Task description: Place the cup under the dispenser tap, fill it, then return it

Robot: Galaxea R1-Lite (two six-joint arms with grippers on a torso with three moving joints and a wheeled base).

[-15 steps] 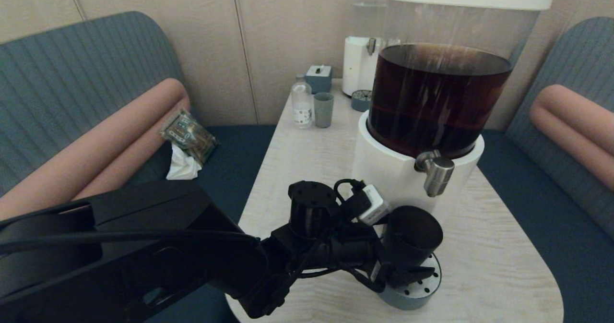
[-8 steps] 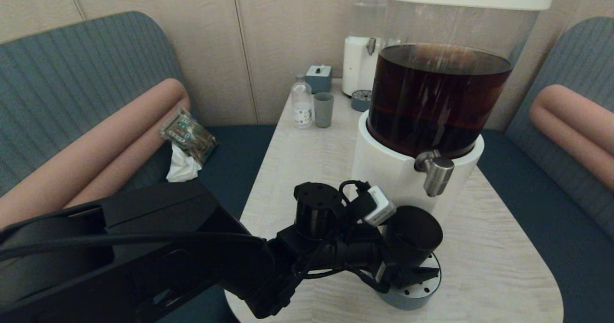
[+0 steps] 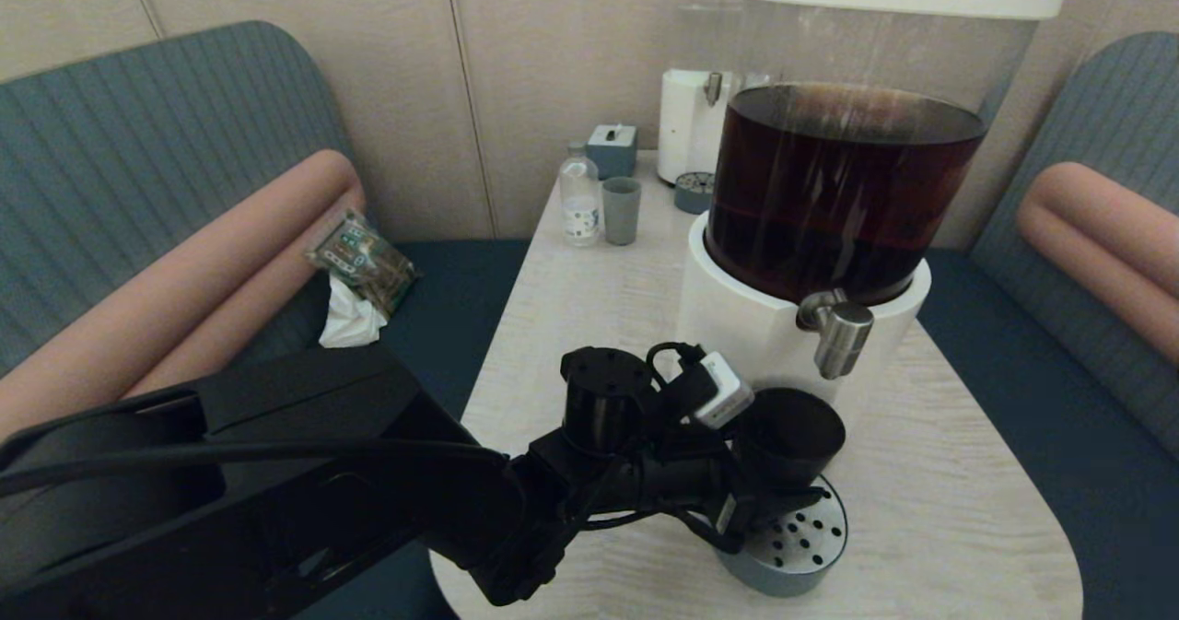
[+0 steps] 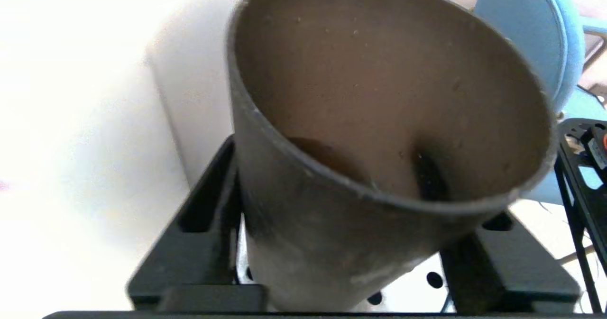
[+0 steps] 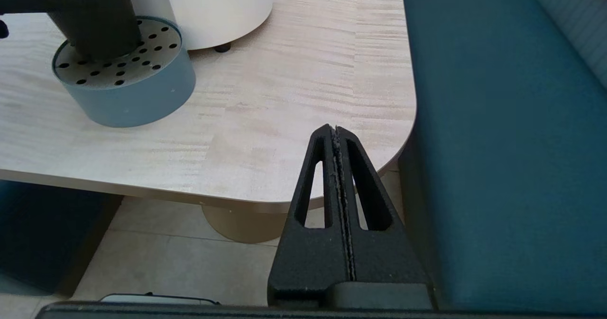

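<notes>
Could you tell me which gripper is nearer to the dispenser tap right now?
Left. The left gripper holds the cup on the drip tray, just below the dispenser tap. The right gripper is parked, fingers shut, off the table's near edge.

The cup (image 4: 379,134) hides its own base and the inner faces of the left gripper's fingers (image 4: 199,243).

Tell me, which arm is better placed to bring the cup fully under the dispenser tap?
The left. Its end effector already grips the cup on the drip tray, just short of the dispenser tap. The right end effector is shut, empty, off the table's edge.
</notes>
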